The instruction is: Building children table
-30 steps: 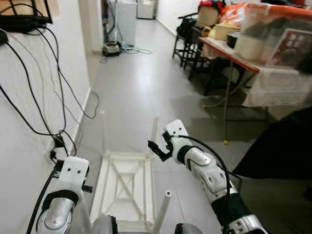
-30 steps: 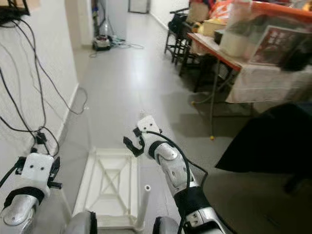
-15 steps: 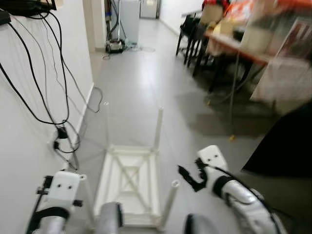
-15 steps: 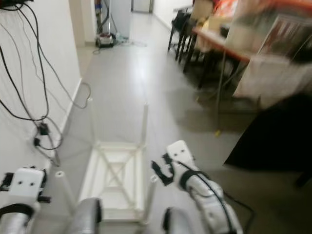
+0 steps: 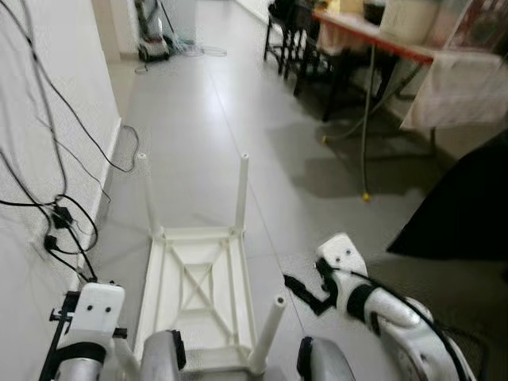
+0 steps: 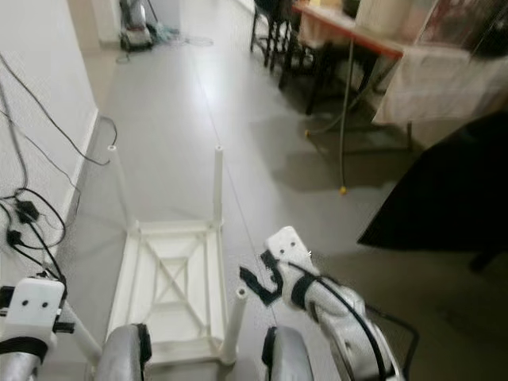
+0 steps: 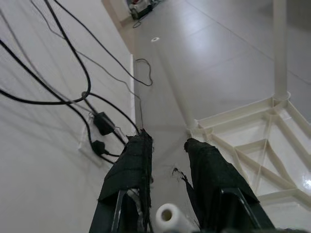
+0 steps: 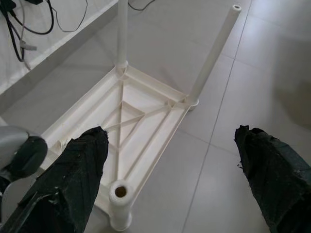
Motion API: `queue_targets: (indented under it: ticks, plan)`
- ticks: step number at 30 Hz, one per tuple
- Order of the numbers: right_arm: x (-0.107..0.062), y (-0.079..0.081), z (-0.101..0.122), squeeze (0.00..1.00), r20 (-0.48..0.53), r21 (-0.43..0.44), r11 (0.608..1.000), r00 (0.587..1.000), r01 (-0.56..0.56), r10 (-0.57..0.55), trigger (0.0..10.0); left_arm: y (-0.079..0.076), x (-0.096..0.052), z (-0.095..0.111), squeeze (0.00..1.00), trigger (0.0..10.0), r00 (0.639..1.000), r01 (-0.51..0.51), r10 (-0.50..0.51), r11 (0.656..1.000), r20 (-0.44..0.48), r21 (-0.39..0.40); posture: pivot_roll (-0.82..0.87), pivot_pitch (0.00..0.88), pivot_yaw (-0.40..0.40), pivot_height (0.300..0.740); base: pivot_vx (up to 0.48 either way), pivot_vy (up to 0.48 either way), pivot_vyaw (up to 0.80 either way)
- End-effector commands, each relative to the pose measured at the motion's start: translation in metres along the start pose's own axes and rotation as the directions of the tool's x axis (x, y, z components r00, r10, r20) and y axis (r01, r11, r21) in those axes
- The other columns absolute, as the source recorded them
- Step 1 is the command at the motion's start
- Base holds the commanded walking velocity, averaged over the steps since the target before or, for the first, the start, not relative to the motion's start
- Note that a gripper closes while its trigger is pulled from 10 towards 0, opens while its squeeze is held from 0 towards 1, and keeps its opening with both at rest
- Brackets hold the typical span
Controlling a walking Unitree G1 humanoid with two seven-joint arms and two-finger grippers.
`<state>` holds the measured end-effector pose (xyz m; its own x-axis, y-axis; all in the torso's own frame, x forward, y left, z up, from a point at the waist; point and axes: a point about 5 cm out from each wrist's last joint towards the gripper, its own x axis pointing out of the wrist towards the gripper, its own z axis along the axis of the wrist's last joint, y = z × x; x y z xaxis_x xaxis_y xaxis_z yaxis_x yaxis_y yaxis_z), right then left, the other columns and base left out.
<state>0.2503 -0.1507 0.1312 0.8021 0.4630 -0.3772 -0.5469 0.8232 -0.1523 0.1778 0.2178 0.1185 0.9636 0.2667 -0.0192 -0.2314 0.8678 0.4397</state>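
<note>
On the grey floor [image 5: 198, 103] one upturned white table [image 5: 197, 286] shows four legs; right gripper [image 5: 305, 294] wide, left gripper [image 7: 167, 150] narrowly parted, both empty.

Cream-white plastic children's table [image 5: 198, 290], upside down: legs and cross-braced underside all the same cream. Floor [image 5: 198, 119] is pale grey glossy tile with thin darker grout lines. Wall [image 5: 40, 159] white, black cables [image 5: 59, 171] and black plugs on it. My left gripper [image 7: 167, 167]: fingers wrapped in frayed black fabric, white wrist housing, silver arm. My right gripper [image 8: 177, 170]: same black wrap, white housing, black cable along the silver forearm. Far table [image 5: 373, 36] has an orange-red edge and a white cloth [image 5: 456, 87]. Dark chairs [image 5: 298, 36] beside it.
</note>
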Motion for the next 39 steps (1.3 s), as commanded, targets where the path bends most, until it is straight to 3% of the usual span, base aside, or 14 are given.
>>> queue_targets:
  ticks: [1, 25, 39]
  plan:
    - [-0.002, -0.002, -0.003, 0.0, -0.013, -0.002, 1.0, 1.0, -0.013, 0.013, 10.0, 0.001, -0.002, 0.001, 0.0, 10.0, 1.0, -0.012, 0.012, 1.0, 0.009, 0.004, 0.09, 0.0, -0.119, 0.461, 0.0, 0.0, 0.0]
    - [0.004, -0.005, -0.004, 0.0, -0.012, 0.001, 0.999, 0.999, -0.041, 0.041, 10.0, 0.014, -0.004, 0.0, 0.0, 10.0, 0.994, -0.108, 0.108, 0.994, 0.011, 0.006, 0.09, 0.0, -0.12, 0.371, 0.0, 0.0, 0.0]
    - [0.007, 0.002, 0.004, 0.0, 0.061, -0.02, 0.99, 0.989, -0.136, 0.137, 10.0, 0.01, -0.003, 0.004, 0.0, 10.0, 0.995, -0.092, 0.093, 0.996, 0.03, -0.018, 0.09, 0.0, -0.118, 0.316, 0.0, 0.0, 0.0]
